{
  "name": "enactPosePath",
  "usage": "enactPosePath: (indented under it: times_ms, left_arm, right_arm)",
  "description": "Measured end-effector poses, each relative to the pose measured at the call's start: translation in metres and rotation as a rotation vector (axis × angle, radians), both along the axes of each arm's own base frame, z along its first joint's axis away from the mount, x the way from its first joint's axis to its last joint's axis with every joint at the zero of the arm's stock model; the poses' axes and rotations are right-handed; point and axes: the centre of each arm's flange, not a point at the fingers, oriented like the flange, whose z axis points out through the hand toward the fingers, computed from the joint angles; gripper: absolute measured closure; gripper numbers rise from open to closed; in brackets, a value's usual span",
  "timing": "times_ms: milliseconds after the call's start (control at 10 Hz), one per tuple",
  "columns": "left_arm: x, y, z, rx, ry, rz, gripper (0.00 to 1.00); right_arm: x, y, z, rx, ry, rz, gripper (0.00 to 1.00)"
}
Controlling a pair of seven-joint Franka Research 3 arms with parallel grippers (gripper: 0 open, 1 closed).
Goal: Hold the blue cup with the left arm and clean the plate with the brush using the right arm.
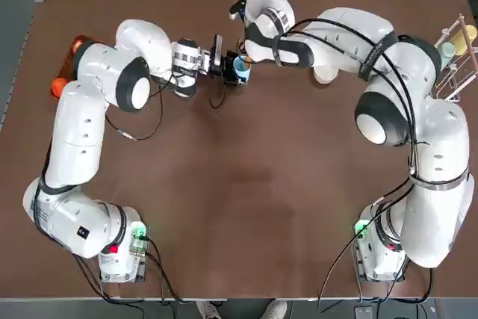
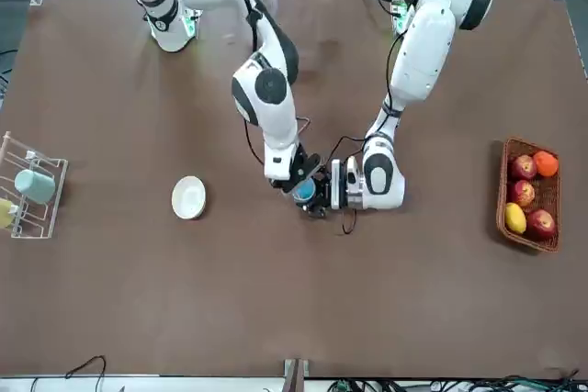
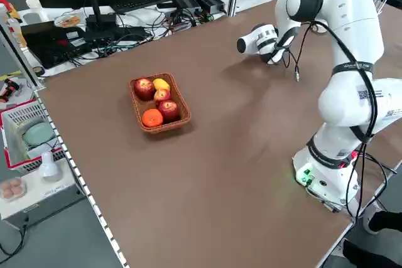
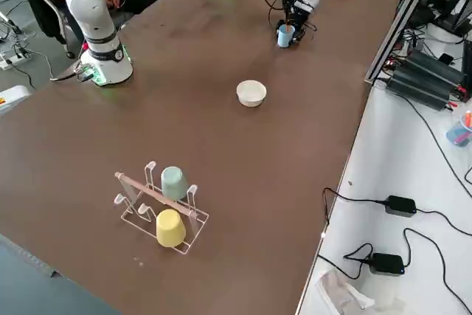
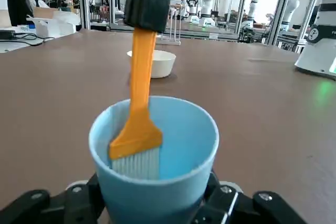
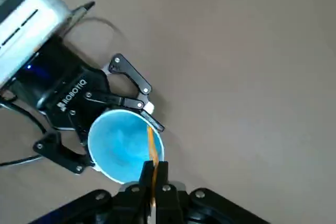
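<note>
The left gripper [image 6: 113,124] hugs the smooth blue cup [image 5: 157,156]. The right gripper [image 5: 149,3] pinches the orange brush [image 5: 139,124] inside it; the round plate [image 5: 154,62] sits nearby.

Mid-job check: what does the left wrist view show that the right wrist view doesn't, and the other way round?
Only the left wrist view shows the brush's bristles reaching down inside the blue cup, and the plate sitting apart on the table behind it. Only the right wrist view shows, from above, the left gripper clamped around the cup's wall, and the right gripper pinching the handle. Both show the blue cup with the orange-handled brush in it, standing on the brown table.
</note>
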Motion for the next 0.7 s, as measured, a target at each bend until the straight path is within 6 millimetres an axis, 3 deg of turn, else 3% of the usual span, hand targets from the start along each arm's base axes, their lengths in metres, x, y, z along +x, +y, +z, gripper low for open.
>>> enactPosePath:
  times_ms: [700]
  left_arm:
    - [-0.003, -0.002, -0.001, -0.001, 0.005, -0.004, 0.3]
  right_arm:
    - [-0.01, 0.013, 0.016, 0.045, -0.002, -0.1, 0.95]
